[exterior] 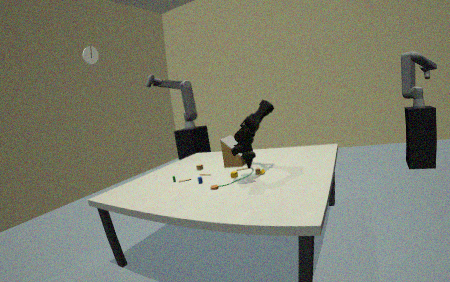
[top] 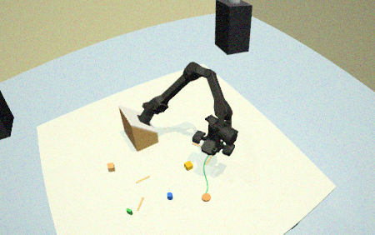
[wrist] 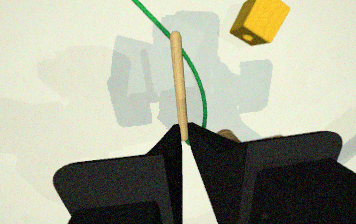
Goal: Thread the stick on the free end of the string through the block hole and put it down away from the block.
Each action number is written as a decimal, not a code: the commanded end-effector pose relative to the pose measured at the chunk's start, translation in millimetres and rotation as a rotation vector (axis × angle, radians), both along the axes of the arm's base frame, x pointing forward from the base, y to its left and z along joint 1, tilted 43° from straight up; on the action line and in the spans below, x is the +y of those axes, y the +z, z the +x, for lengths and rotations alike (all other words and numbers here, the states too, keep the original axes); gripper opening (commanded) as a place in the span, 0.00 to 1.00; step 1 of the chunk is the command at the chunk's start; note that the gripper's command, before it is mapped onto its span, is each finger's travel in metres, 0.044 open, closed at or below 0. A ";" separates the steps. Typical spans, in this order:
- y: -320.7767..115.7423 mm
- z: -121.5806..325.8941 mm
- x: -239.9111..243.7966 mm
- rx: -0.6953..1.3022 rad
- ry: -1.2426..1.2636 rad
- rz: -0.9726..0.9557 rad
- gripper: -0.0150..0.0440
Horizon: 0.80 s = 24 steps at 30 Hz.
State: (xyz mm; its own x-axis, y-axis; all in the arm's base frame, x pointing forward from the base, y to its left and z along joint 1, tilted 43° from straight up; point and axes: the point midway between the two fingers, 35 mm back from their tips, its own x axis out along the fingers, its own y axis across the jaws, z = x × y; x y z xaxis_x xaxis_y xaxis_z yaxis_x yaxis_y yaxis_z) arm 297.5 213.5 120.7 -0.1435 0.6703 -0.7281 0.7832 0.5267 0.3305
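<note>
My gripper [wrist: 183, 128] [exterior: 250, 166] is shut on the thin wooden stick [wrist: 178, 82] near its string end. The stick points away from the fingers, above the table. The green string [wrist: 204, 97] [top: 204, 170] joins it at the fingertips and curves away to the round orange-brown button [top: 206, 197] [exterior: 214, 187] on the table. The yellow wooden block [top: 146, 139] [exterior: 231, 158] stands on the table, left of the gripper in the top view. Its hole shows in its side in the wrist view. The stick is apart from the block.
The yellow block [top: 188, 166] [exterior: 234, 174] [wrist: 262, 21] lies near the string. A small brown round object [wrist: 227, 134] shows behind the right finger. Loose sticks [top: 142, 179] [top: 141, 203], a blue cylinder [top: 170, 196], a green piece [top: 129, 212] and an orange-brown cube [top: 111, 167] lie farther left.
</note>
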 end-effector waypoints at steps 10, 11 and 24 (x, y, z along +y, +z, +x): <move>1.4 12.0 4.8 0.293 -0.323 -0.060 0.25; 1.4 12.7 5.1 0.317 -0.348 -0.065 0.25; 6.1 13.8 10.6 0.351 -0.386 -0.073 0.25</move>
State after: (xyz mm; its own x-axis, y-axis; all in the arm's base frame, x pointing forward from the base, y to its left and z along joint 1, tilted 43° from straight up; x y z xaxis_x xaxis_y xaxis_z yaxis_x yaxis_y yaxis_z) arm 309.4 221.1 122.3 -0.1451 0.6705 -0.7275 0.9811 0.1929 -0.0179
